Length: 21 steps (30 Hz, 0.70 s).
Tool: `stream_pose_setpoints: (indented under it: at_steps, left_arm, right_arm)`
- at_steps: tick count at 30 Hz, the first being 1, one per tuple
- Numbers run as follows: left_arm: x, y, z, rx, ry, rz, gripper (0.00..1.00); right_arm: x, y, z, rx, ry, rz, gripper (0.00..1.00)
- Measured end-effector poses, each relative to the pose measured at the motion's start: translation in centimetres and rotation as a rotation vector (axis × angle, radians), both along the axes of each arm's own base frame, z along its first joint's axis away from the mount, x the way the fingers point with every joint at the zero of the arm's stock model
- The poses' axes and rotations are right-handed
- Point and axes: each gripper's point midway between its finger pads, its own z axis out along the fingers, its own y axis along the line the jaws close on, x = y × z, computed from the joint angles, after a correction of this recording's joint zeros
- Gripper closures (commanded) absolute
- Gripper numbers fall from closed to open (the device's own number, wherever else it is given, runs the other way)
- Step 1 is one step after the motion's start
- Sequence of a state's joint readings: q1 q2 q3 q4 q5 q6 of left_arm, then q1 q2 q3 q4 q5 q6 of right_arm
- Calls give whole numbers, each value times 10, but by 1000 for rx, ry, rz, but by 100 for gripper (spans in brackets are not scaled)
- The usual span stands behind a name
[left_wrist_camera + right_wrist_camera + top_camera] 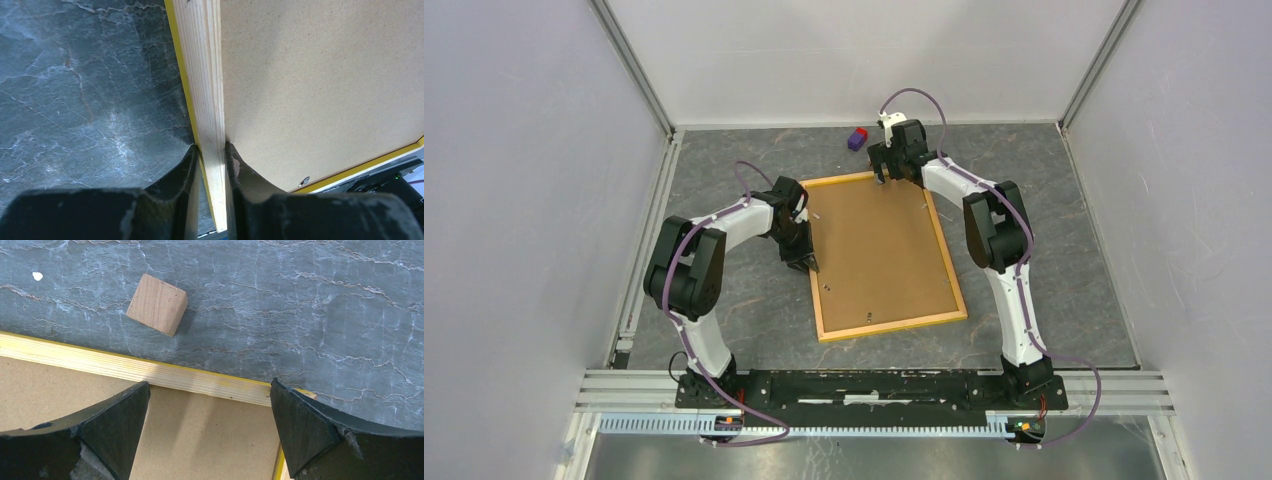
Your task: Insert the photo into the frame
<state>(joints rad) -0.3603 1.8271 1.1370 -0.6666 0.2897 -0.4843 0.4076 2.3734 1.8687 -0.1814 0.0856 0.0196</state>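
My left gripper (212,150) is clenched on the left rail of the frame (205,75): one finger (185,172) stands outside on the table (75,90), the other inside, against the board (320,75). The rail fills the gap between them completely. Outside this rail the table gives open room up to the left wall.

My right gripper (210,386) is released, jaws wide apart, and it hovers over the far rail close to the far right corner. Beyond this rail, near but not touching it, lies a small wood block (157,304).

The frame lies flat in the middle of the table, back side up, a little turned. The brown board sits inside it and reaches all four rails. If the photo lies under the board, I cannot tell.

My left arm (714,240) has the elbow high and reaches inward. My right arm (994,225) stretches far forward, wrist bent down.
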Motion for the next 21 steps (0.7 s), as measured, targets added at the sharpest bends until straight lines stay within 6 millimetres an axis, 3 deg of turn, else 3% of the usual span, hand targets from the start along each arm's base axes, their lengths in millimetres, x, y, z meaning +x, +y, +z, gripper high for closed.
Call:
stream_pose_setpoints:
  at_steps: [7, 11, 14, 18, 21]
  left_arm:
    - [0, 0, 0, 1, -1, 0, 98]
    - [0, 0, -1, 13, -5, -4, 98]
    - [-1, -1, -1, 21, -10, -11, 98]
    - [-1, -2, 0, 25, -12, -16, 96]
    - [-2, -6, 0, 16, -9, -25, 83]
  right_arm:
    - [-6, -2, 3, -9, 22, 1, 2]
    - [-37, -10, 11, -20, 62, 12, 2]
    - [-61, -10, 32, 18, 63, 32, 4]
    - [-71, 14, 67, 159, 10, 86, 14]
    - [-82, 41, 71, 271, 18, 134, 16]
